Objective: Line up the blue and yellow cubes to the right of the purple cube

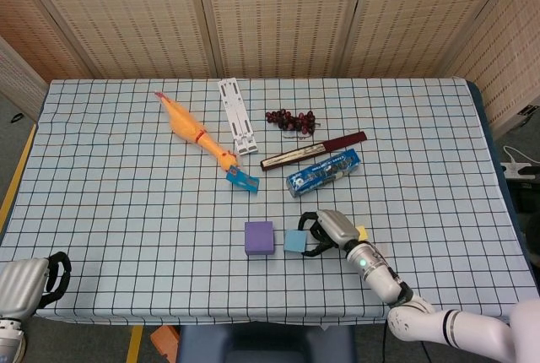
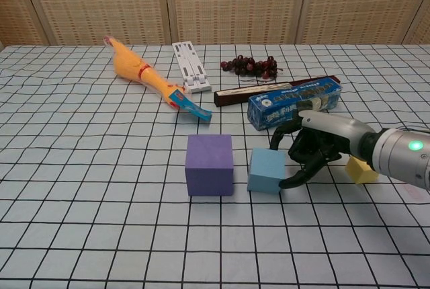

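Note:
The purple cube (image 1: 259, 238) (image 2: 209, 164) sits on the checked cloth near the front edge. Just right of it, with a small gap, is the blue cube (image 1: 295, 241) (image 2: 266, 171). My right hand (image 1: 329, 230) (image 2: 316, 144) grips the blue cube's right side, one finger behind it and the thumb in front. The yellow cube (image 1: 361, 233) (image 2: 361, 170) lies right of that hand, partly hidden behind it. At the table's front left corner my left hand (image 1: 29, 283) rests with its fingers curled in, holding nothing.
A blue box (image 1: 322, 171) (image 2: 294, 104) lies just behind the right hand, with a dark flat bar (image 1: 314, 150) behind it. Farther back are grapes (image 1: 289, 119), a white folding stand (image 1: 237, 116) and a rubber chicken (image 1: 196, 133).

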Action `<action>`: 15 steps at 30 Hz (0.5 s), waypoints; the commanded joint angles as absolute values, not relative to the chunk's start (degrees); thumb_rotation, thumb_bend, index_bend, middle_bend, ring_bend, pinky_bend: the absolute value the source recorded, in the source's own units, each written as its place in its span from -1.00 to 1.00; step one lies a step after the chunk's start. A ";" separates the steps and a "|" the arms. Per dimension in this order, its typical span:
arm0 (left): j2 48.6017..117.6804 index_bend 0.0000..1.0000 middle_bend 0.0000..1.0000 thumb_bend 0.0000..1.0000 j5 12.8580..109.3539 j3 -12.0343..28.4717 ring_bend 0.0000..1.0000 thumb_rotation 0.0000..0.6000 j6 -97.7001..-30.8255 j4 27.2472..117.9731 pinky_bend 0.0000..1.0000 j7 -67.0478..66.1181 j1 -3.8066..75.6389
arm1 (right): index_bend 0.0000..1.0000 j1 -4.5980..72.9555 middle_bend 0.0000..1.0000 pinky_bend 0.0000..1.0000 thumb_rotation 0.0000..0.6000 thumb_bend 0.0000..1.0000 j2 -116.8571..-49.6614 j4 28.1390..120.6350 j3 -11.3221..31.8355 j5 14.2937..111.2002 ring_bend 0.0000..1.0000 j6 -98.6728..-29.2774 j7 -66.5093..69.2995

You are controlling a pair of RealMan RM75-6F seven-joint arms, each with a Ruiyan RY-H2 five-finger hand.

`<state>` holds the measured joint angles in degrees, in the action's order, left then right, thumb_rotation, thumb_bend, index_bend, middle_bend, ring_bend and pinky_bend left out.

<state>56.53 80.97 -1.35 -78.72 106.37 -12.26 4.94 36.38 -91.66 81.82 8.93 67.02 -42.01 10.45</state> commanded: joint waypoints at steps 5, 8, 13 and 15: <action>56.52 0.13 0.57 -0.06 81.00 -1.30 0.54 1.00 -78.78 106.27 0.97 -12.11 4.95 | 0.03 37.16 0.81 0.99 1.00 -1.00 -92.62 80.25 9.21 67.50 0.74 -41.10 11.96; 56.51 0.13 0.57 -0.06 80.96 -1.30 0.54 1.00 -78.77 106.24 0.97 -12.10 4.95 | 0.03 37.35 0.81 0.99 1.00 -1.00 -92.91 79.74 9.25 67.76 0.74 -41.07 12.32; 56.58 0.13 0.57 -0.06 80.86 -1.27 0.54 1.00 -78.77 106.20 0.97 -12.20 4.95 | 0.03 37.71 0.81 0.99 1.00 -1.00 -93.28 79.22 9.56 67.97 0.74 -40.61 13.65; 56.59 0.13 0.57 -0.06 80.86 -1.32 0.54 1.00 -78.70 106.20 0.98 -12.25 4.96 | 0.03 37.95 0.81 0.99 1.00 -1.00 -93.31 79.18 9.60 68.15 0.74 -40.11 14.27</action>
